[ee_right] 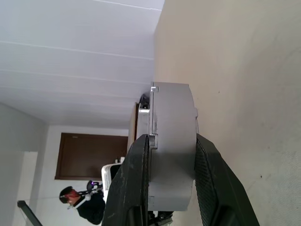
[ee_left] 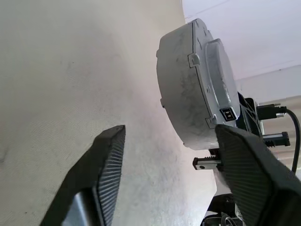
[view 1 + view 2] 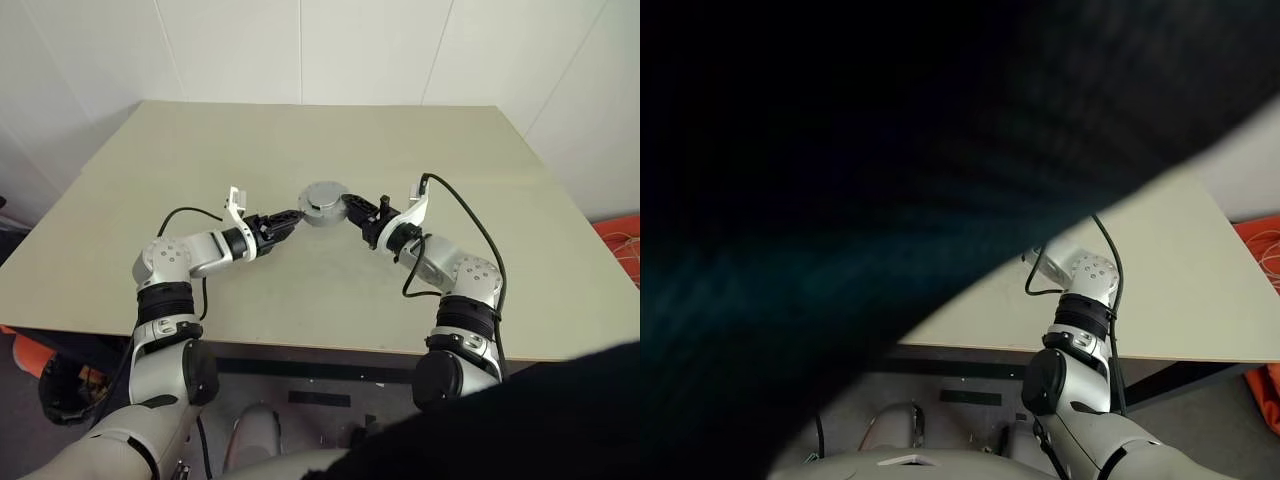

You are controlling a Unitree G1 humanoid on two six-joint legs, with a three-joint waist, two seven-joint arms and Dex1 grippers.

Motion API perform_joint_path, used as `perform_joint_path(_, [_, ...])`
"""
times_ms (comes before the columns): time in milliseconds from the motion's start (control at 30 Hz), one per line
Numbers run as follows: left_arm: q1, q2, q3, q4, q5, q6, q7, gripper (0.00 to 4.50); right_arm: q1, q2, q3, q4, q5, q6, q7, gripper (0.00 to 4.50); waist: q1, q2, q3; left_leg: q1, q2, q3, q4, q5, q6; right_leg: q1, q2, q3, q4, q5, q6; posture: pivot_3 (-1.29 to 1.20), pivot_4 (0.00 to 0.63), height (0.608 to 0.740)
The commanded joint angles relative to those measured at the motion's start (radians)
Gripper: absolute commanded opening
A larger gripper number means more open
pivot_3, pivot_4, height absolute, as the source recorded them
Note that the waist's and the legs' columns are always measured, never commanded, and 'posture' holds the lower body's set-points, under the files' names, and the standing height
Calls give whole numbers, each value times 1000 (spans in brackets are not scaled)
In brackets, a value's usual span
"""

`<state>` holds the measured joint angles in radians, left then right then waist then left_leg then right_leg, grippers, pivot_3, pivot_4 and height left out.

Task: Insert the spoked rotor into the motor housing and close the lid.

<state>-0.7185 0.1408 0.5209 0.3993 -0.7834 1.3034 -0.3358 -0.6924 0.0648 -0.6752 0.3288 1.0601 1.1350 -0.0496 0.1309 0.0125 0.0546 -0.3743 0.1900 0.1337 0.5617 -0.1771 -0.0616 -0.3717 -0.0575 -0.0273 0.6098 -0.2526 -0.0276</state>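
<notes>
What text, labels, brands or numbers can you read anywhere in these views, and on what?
None can be read.
Grey round assembly held by the right gripper: no legible marking; it bears only a small dark square socket, without characters.
Left gripper, its fingers apart beside the assembly: ribbed pads, no print.
Table: plain, no labels.

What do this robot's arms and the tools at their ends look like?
Both arms are made of rounded silver-grey shells joined by black ribbed collars. A thin black cable loops loosely along each forearm. Near each wrist sits a small white bracket. The left tool and the right tool are black; each has two flat, wedge-shaped fingers with finely ribbed inner faces.
</notes>
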Motion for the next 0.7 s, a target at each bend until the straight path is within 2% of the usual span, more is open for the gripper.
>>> perform_joint_path(33, [-22, 7, 15, -13, -44, 10, -11, 4174, -22, 0, 29, -46, 57, 0, 14, 1118, -1, 0, 0, 0, 0, 0, 0, 0, 0, 0, 0, 0, 0, 0, 0, 0, 0, 740])
perform_joint_path(67, [-25, 4, 24, -3, -50, 13, -6, 4478, -21, -2, 31, -45, 58, -1, 13, 1118, 0, 0, 0, 0, 0, 0, 0, 0, 0, 0, 0, 0, 0, 0, 0, 0, 0, 740])
perform_joint_path(200, [-46, -25, 93, 77, -104, 48, 27, 4478, -24, -8, 33, -48, 76, 2, 8, 1118, 2, 0, 0, 0, 0, 0, 0, 0, 0, 0, 0, 0, 0, 0, 0, 0, 0, 740])
perform_joint_path(367, [-54, -41, 130, 163, -118, -9, 27, 4478, -25, -12, 35, -63, 103, 9, -4, 1118, 4, 0, 0, 0, 0, 0, 1, 0, 0, 0, 0, 0, 0, 0, 1, 0, 0, 740])
perform_joint_path(700, [-75, -74, 135, 241, -166, -65, -31, 4478, -13, -19, 55, -85, 137, 11, -15, 1118, 11, 0, 0, -1, 0, 0, 1, 0, 0, 0, 0, 0, 0, 1, 1, 0, 0, 740])
